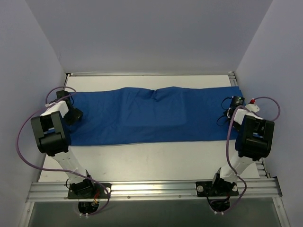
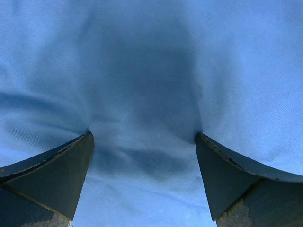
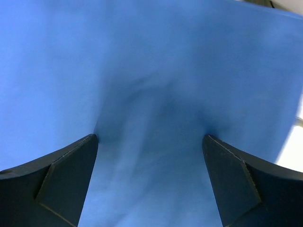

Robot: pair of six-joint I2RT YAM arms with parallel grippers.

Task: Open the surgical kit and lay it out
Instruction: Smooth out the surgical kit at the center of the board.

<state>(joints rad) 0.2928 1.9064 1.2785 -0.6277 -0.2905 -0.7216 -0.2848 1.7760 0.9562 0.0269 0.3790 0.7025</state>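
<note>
— Where is the cloth wrap (image 1: 142, 118) sitting right now?

— It is lying as one long blue band across the table (image 1: 156, 161), stretching from the left side to the right side. It is occupying the far half, and white tabletop is showing along its near edge and in a thin strip beyond its far edge.

— Is it lying smooth?

— Mostly. A low ridge with a small crease is rising at the middle of the far edge. From above I cannot tell whether that is only a fold or something underneath.

— What is the left gripper (image 1: 72, 114) doing?

— It is resting on the left end of the wrap. In the left wrist view its jaws are standing spread wide, and both fingertips (image 2: 61, 170) are pressing into the fabric, which is dimpling and darkening between them. They are not pinching it.

— And the right gripper (image 1: 232, 109)?

— It is sitting on the right end of the wrap, close to the cloth's right edge. Its jaws are also standing wide apart. The two pads (image 3: 66, 170) are touching the blue cloth, and soft wrinkles are running between them. A sliver of white table is showing at the right of that wrist view.

— So the arms are working well apart?

— Yes, one is stationed at each end, with the whole band lying between them.
</note>
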